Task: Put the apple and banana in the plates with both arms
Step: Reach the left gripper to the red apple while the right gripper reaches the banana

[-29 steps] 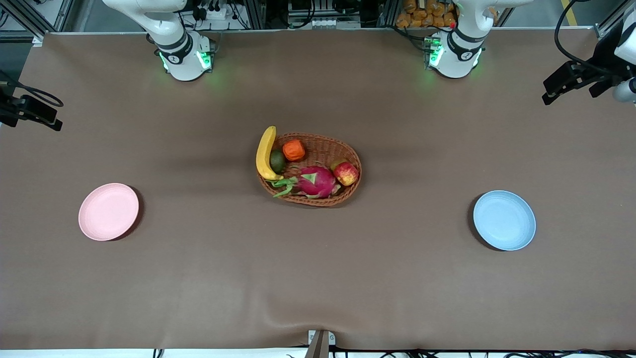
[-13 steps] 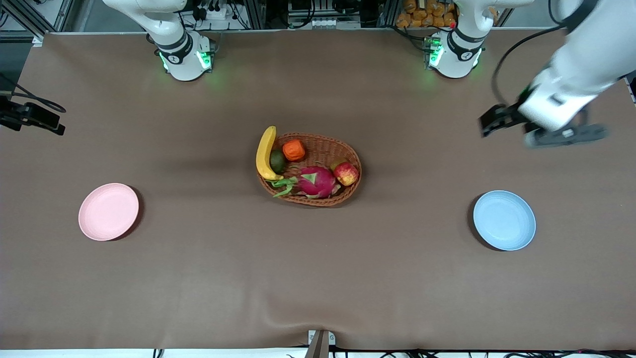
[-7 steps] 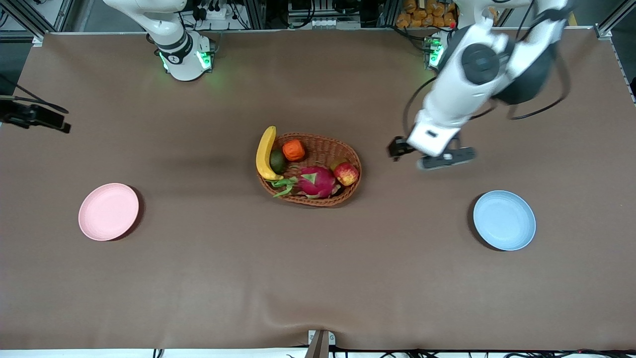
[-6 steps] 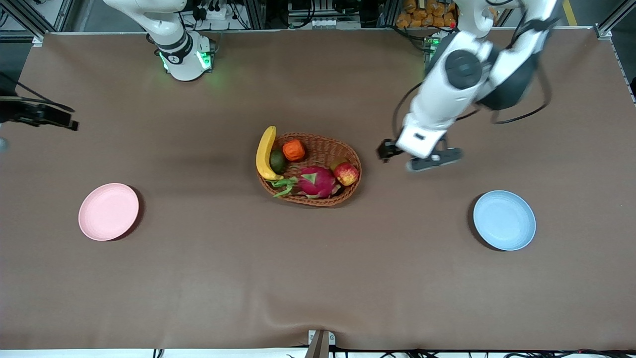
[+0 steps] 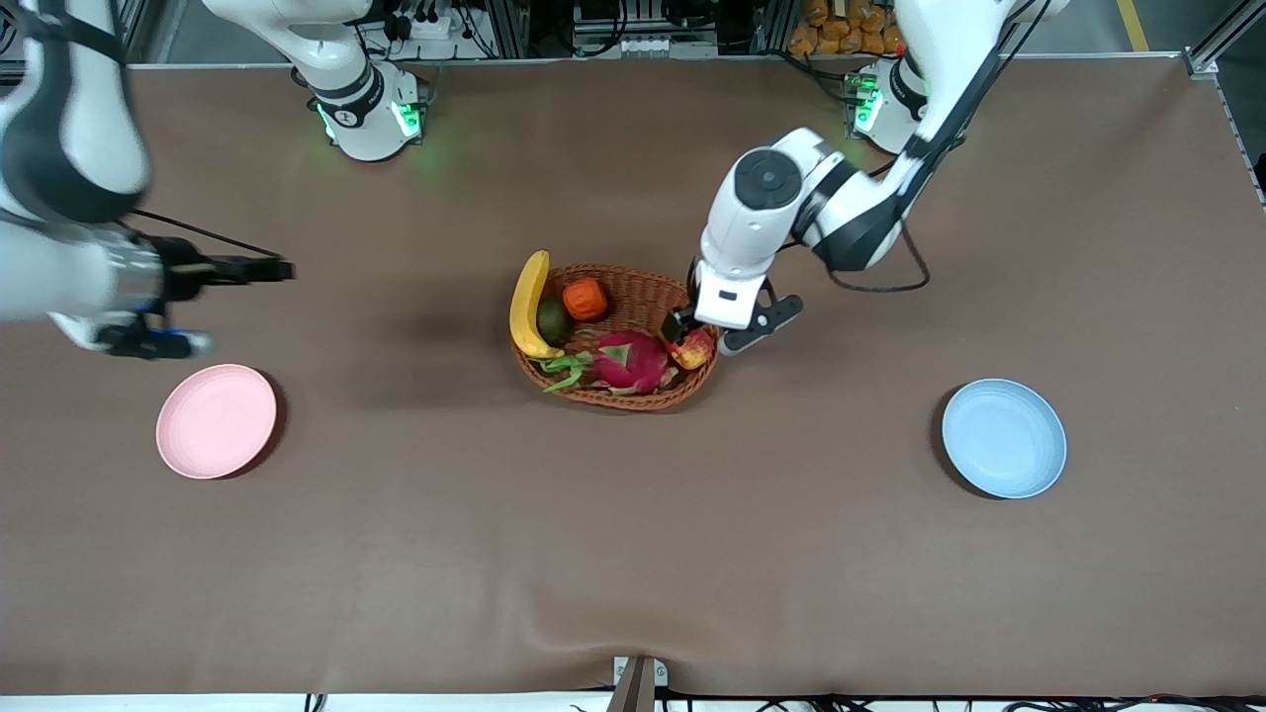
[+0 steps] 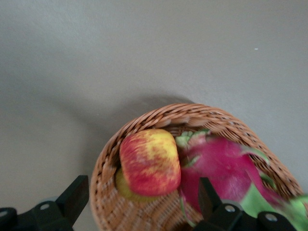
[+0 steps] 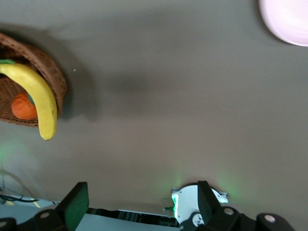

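The apple (image 5: 696, 349) lies in the wicker basket (image 5: 633, 400) at the end toward the left arm. My left gripper (image 5: 689, 334) is open just above it. In the left wrist view the apple (image 6: 150, 161) sits between the two fingers (image 6: 72, 197), apart from both. The banana (image 5: 527, 305) leans on the basket's rim at the end toward the right arm, and shows in the right wrist view (image 7: 36, 94). My right gripper (image 5: 269, 269) is open and empty in the air near the pink plate (image 5: 216, 420). The blue plate (image 5: 1003, 437) lies bare at the left arm's end.
The basket also holds a pink dragon fruit (image 5: 629, 361), an orange ridged fruit (image 5: 584, 298) and a dark green fruit (image 5: 552, 319). The right arm's base (image 5: 366, 119) stands at the table's back edge. Brown cloth covers the table.
My left arm has swung in from the left arm's end of the table and come down over the apple. My right arm has moved in from the table's edge, over the table near the pink plate.
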Robot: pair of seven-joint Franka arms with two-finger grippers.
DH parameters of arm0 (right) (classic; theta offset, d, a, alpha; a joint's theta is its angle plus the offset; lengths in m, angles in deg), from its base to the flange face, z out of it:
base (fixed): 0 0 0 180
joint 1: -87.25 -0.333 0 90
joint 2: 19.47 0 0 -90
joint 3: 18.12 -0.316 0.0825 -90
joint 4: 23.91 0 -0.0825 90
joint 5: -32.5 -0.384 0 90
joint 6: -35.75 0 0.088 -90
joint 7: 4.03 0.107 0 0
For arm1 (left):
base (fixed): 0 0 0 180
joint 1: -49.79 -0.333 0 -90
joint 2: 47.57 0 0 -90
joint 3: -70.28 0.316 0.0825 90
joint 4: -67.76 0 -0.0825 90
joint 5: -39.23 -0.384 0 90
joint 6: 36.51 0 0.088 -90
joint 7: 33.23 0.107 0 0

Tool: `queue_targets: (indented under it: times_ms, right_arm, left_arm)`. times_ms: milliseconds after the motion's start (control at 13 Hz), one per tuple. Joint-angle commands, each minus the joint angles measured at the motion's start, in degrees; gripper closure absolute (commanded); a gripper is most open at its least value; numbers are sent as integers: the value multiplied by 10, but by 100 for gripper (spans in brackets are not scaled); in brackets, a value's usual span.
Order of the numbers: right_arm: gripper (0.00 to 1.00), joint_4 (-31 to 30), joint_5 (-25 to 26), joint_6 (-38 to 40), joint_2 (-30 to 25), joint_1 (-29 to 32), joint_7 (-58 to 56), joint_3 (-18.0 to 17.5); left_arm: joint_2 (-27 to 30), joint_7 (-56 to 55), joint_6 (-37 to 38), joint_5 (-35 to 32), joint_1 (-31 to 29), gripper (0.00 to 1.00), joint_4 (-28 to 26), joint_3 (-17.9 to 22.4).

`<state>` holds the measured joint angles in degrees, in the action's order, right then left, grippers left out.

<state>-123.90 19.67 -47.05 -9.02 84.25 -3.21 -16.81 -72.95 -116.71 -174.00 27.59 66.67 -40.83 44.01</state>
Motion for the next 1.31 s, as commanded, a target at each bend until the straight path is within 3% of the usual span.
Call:
queue_targets:
  times_ms: [0, 308, 385, 538, 769, 923, 1231]
  right_arm:
    - [0, -38, -22, -65, 0, -71, 9, 4]
    - [0, -79, -25, -199, 25, -157, 20, 4]
    - [0, -79, -25, -225, 42, -171, 33, 3]
    - [0, -81, -26, -261, 56, -205, 64, 3]
    - [0, -97, -26, -294, 55, -234, 95, 2]
    - [0, -121, -26, -335, 56, -255, 136, 2]
    - [0, -172, -26, -430, 58, -287, 156, 2]
  left_arm:
    - [-63, -64, -1, -57, 16, 0, 55, 4]
    - [-72, -96, 5, -75, 15, 0, 47, 4]
    - [-75, -106, 6, -75, 16, 5, 44, 4]
    - [-77, -113, 10, -74, 16, 31, 43, 4]
    - [-73, -121, 33, -67, 16, 100, 47, 3]
    - [-56, -124, 66, -69, 17, 100, 50, 1]
    - [38, -53, 170, -66, 2, 100, 58, 0]
